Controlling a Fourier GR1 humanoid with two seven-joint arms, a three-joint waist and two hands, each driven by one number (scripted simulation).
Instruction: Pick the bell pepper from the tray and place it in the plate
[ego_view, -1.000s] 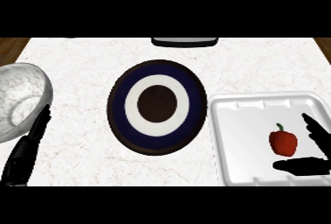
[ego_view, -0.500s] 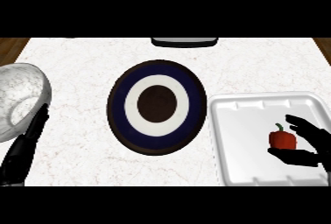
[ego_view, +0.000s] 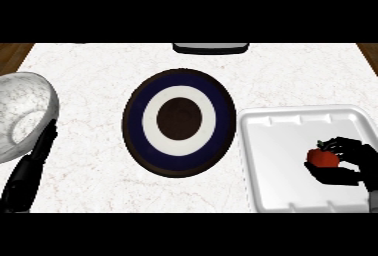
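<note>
**Gripping the bell pepper over the tray**

Starting at the far left, a pale, speckled bowl sits at the table's edge, partly cut off by the view. Just below and beside it, the left robot hand rests on the white marbled table with its dark fingers held straight and close together, pointing up toward the bowl and holding nothing.

Near the middle lies the plate, a round dish ringed in dark blue, then white, with a dark brown centre. Nothing lies on it. Beyond it, at the table's far edge, a grey object with a dark lower edge shows only in part; what it is cannot be told.

To the right, just beside the plate, is the white tray. Over its right half the right robot hand has its fingers and thumb curled round the red bell pepper, fingers above it and thumb below. The pepper's dark stem points up-left. Whether the pepper touches the tray's floor cannot be told.
</note>
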